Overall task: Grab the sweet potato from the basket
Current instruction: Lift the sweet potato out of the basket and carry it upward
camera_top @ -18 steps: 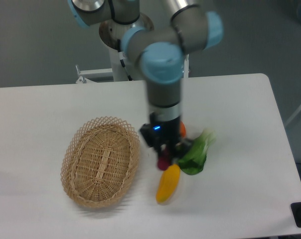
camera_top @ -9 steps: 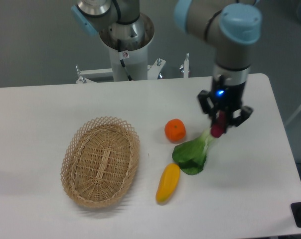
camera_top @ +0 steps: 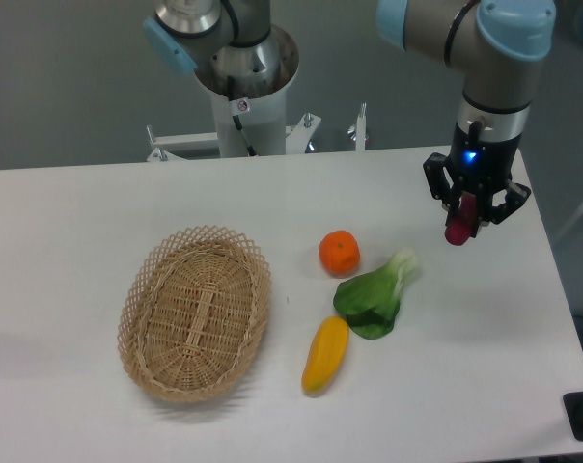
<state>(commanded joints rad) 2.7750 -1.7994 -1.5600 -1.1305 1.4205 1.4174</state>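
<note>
The sweet potato (camera_top: 458, 231), a small magenta piece, hangs between the fingers of my gripper (camera_top: 468, 214), which is shut on it above the table's right side. Only its lower end shows below the fingers. The tan wicker basket (camera_top: 137, 305) lies at the left of the table with nothing in it, far from the gripper.
A round orange fruit (camera_top: 339, 253) sits near the middle of the table. A green leafy vegetable (camera_top: 375, 297) lies just right of it, and a yellow oblong vegetable (camera_top: 325, 354) lies in front. The arm's base (camera_top: 245, 77) stands behind the table.
The gripper has carried the sweet potato from beside the yellow vegetable up and to the right, over the green vegetable, to the table's right side. The orange fruit is now uncovered.
</note>
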